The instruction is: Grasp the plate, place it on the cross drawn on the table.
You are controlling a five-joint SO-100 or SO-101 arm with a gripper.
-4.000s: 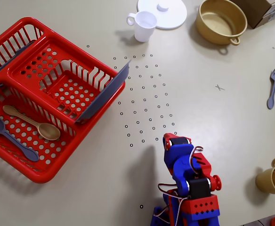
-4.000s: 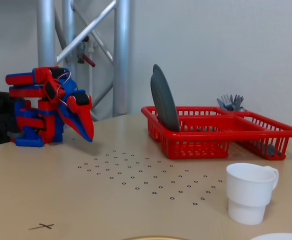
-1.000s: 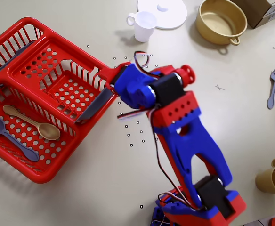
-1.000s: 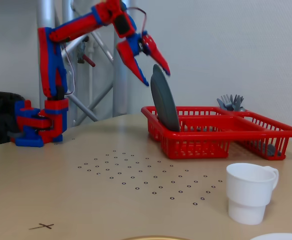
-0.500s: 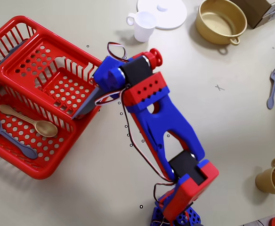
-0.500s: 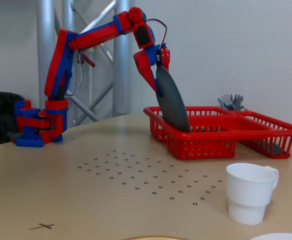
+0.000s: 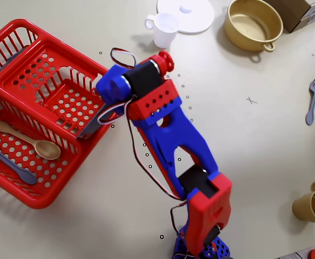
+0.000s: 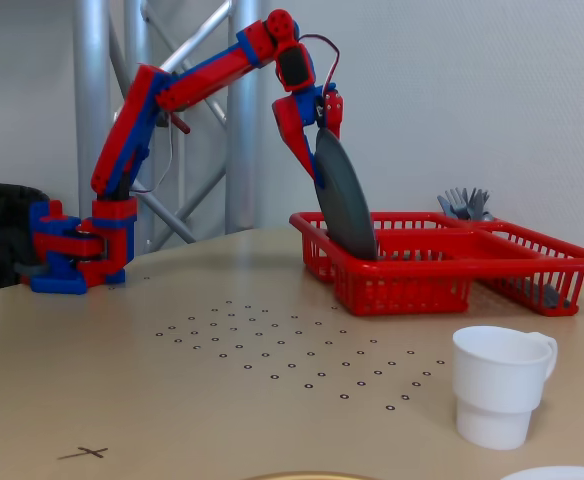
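My tool (image 8: 317, 135) clamped on plate (image 8: 346, 200) rim; plate upright in red rack (image 8: 452, 265); white cup (image 8: 497, 385), cross (image 8: 84, 453) on table (image 8: 172, 400).

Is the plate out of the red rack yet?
No. The plate stands on edge, tilted, its lower edge inside the rack, the hand at its top rim.

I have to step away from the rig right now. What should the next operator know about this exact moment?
Gripper: at the top edge of the plate, fingers either side; a firm clamp cannot be confirmed.
Plate: upright on edge, leaning, bottom inside the red rack.
Cross: bare, far across the table in the overhead view.
Done: reach to the plate.
Left: lift it clear, carry it over, lay it on the cross.
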